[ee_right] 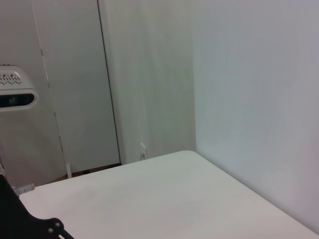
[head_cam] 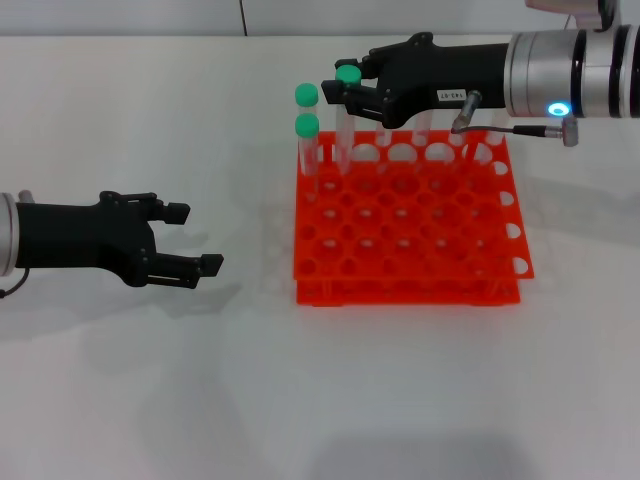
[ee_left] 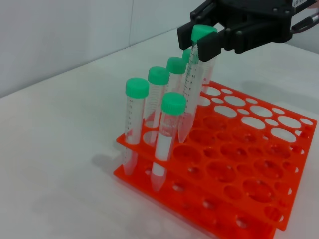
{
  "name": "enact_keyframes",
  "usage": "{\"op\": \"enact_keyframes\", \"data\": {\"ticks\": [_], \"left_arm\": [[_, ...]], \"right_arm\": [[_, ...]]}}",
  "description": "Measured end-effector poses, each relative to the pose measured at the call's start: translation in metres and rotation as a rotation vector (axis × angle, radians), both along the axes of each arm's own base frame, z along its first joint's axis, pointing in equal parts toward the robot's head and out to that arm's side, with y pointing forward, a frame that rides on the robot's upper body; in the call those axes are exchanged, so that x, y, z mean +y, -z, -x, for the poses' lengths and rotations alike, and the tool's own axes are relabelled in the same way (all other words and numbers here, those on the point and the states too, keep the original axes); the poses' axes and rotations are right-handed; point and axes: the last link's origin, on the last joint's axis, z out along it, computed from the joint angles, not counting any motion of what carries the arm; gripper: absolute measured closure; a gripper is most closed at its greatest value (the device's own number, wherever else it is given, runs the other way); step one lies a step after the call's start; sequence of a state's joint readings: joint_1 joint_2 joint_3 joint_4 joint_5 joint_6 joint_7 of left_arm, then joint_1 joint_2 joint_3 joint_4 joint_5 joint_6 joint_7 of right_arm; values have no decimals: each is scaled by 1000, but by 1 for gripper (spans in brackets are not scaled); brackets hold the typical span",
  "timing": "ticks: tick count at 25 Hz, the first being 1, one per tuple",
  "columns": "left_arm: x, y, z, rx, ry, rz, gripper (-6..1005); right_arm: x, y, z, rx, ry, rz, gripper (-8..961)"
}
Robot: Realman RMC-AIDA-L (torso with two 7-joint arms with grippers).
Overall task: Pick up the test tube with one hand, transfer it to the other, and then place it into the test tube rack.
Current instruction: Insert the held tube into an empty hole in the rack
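Hanging tilted over the far left corner of the test tube rack [head_cam: 405, 215], the test tube [ee_left: 194, 79] is pinched just below its green cap by the right gripper [ee_left: 209, 37], its tip still just above the top-tier holes. Its long axis leans slightly off vertical, cap toward the gripper above, so I judge it needs straightening before sinking in. Other capped tubes [ee_left: 158, 102] stand just beside it. The left gripper [head_cam: 190, 240] waits wide open, empty, well apart above the table [head_cam: 150, 390].
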State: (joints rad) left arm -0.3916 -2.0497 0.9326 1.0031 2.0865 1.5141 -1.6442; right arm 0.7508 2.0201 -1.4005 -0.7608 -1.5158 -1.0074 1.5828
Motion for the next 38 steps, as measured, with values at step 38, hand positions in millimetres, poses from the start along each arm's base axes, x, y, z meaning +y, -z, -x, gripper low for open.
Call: {"op": "enact_keyframes", "data": {"ticks": [38], "left_arm": [[-1, 2, 0, -1, 10, 4, 112]], "right_arm": [[1, 11, -9, -38, 32, -6, 688]]}}
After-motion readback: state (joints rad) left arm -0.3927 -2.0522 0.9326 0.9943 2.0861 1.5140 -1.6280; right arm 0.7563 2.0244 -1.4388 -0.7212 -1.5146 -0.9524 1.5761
